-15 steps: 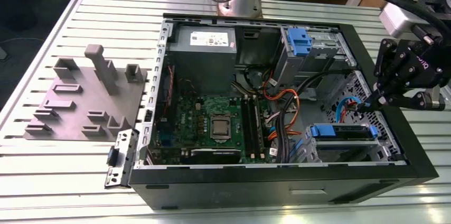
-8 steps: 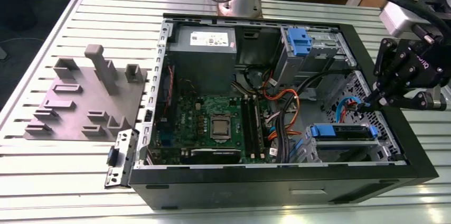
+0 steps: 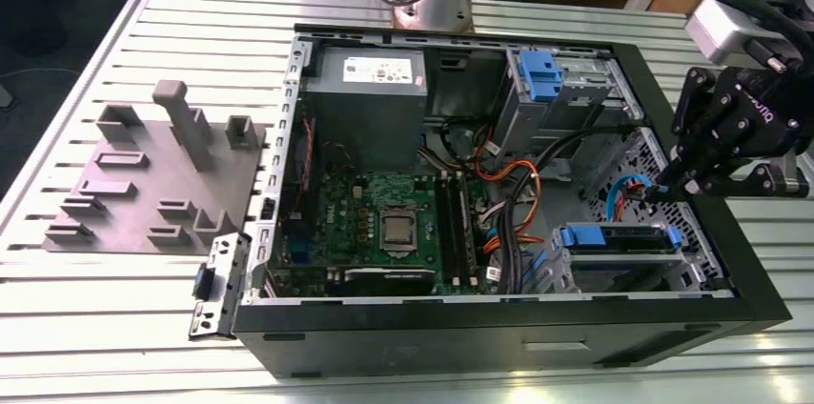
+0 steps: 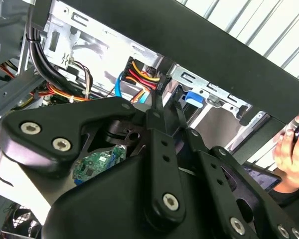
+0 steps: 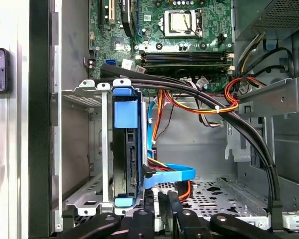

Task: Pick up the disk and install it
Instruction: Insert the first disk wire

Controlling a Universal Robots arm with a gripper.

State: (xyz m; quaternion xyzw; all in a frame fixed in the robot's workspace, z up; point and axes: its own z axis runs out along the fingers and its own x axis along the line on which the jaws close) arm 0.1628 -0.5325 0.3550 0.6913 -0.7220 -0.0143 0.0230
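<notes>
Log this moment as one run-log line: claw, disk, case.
claw: over open case's drive-bay side, at exterior view's right | disk: blue-framed, seated in metal drive cage | grip state: unclear | cables: loose across case

Slatted metal table point(image 3: 102, 32), dark floor point(image 3: 51, 4), wooden furniture behind

a robotics lab: open computer case point(image 3: 509, 318) on slatted aluminium workbench point(image 3: 76, 328).

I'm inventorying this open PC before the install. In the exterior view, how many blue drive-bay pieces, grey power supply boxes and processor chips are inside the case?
Blue drive-bay pieces: 2 (the disk in its carrier, the upper-bay latch)
Grey power supply box: 1
Processor chip: 1
Total: 4
</notes>
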